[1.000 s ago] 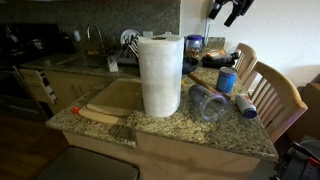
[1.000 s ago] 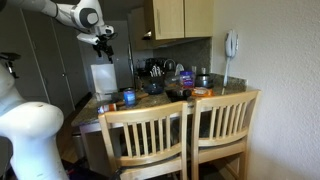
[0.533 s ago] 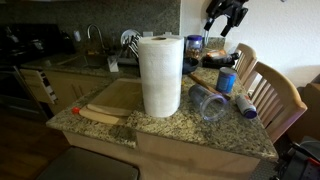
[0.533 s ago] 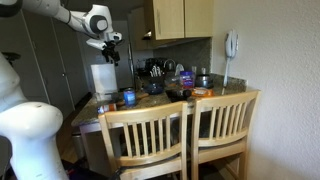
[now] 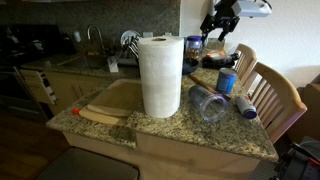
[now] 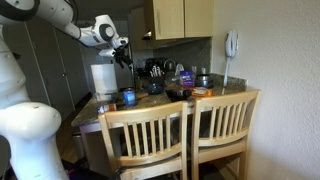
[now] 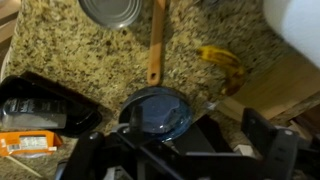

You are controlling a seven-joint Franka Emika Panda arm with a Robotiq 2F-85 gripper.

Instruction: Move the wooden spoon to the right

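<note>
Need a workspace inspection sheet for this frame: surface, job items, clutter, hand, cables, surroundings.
Surface: speckled granite counter, crowded.
Job's things: slim light-tan wooden spoon lying flat, untouched; its bowl is out of the wrist view.
Clutter: white paper towel roll upright; clear plastic cup on its side; blue can; flat pale wooden cutting boards with a small red object beside them.
Grippers: hand open, empty, in the air above the counter.
Cables: nothing seen.
Surroundings: two wooden slat-back chairs; sink faucet.
</note>
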